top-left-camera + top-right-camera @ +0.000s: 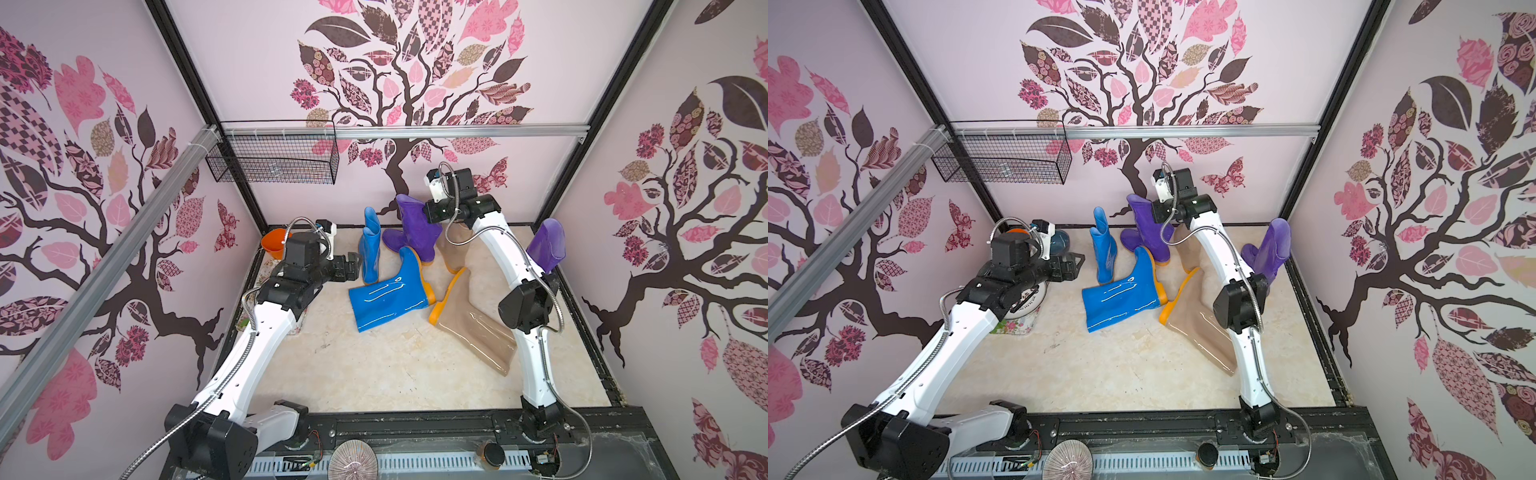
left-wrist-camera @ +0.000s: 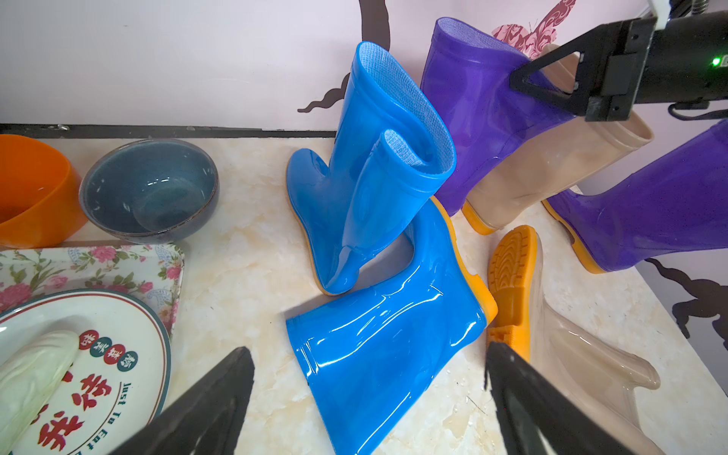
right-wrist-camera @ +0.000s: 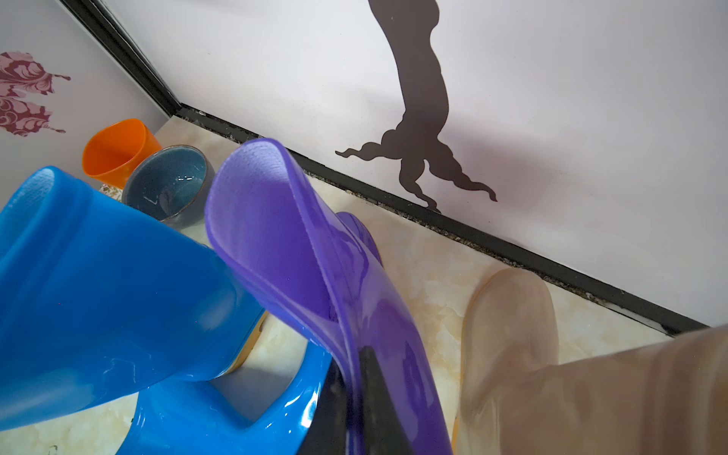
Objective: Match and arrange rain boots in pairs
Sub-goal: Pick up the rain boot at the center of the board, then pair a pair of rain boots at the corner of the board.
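Right gripper (image 3: 356,354): jaws clamped on the collar of one purple boot (image 3: 299,252), pinching the soft rim flat. We judge the collar is chosen because it is the only edge thin enough for the jaws. In both top views this boot stands tilted at upper centre, by the back wall. We cannot tell whether its sole is off the floor.

Its mate, the second purple boot (image 1: 548,245), stands upright at the right edge of the floor, well apart.

Left gripper (image 2: 368,348): jaws wide apart, empty, poised over the fallen blue boot (image 1: 390,297), just beside the upright blue boot (image 1: 371,249). We read this as readiness to right the fallen one.

In the way:
- The upright beige boot (image 2: 543,165) stands just beside the held purple boot, partly hidden by the right arm in the top views.
- The fallen beige boot (image 1: 473,328) lies at centre right, sole near the fallen blue boot's sole.

Off-task clutter sits at centre left: orange cup (image 1: 272,243), grey-blue bowl (image 2: 149,189), floral tray (image 2: 98,260) with a plate (image 2: 126,335).
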Controlling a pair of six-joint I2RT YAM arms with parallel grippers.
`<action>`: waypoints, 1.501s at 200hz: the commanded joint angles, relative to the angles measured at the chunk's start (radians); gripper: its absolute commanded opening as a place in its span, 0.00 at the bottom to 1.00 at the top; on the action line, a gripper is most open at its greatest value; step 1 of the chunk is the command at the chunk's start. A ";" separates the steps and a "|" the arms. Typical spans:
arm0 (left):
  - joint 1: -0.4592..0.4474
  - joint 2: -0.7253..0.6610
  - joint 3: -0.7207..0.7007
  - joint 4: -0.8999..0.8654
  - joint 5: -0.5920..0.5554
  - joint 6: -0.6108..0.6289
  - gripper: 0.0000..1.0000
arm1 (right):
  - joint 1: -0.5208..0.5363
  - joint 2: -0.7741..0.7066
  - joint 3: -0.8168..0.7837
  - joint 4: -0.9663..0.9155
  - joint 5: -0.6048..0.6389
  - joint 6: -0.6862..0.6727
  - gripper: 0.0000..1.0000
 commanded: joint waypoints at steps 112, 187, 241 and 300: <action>-0.003 -0.049 -0.014 0.047 0.008 -0.018 0.95 | 0.025 -0.262 0.098 0.069 0.024 0.157 0.00; -0.004 -0.058 -0.020 0.057 0.023 -0.040 0.95 | 0.031 -0.412 0.041 -0.006 0.005 0.205 0.00; -0.003 -0.069 -0.023 0.068 0.022 -0.042 0.95 | 0.032 -0.596 -0.147 -0.030 -0.035 0.232 0.00; -0.003 -0.064 -0.019 0.082 0.042 -0.061 0.94 | 0.032 -0.793 -0.368 -0.083 -0.023 0.240 0.00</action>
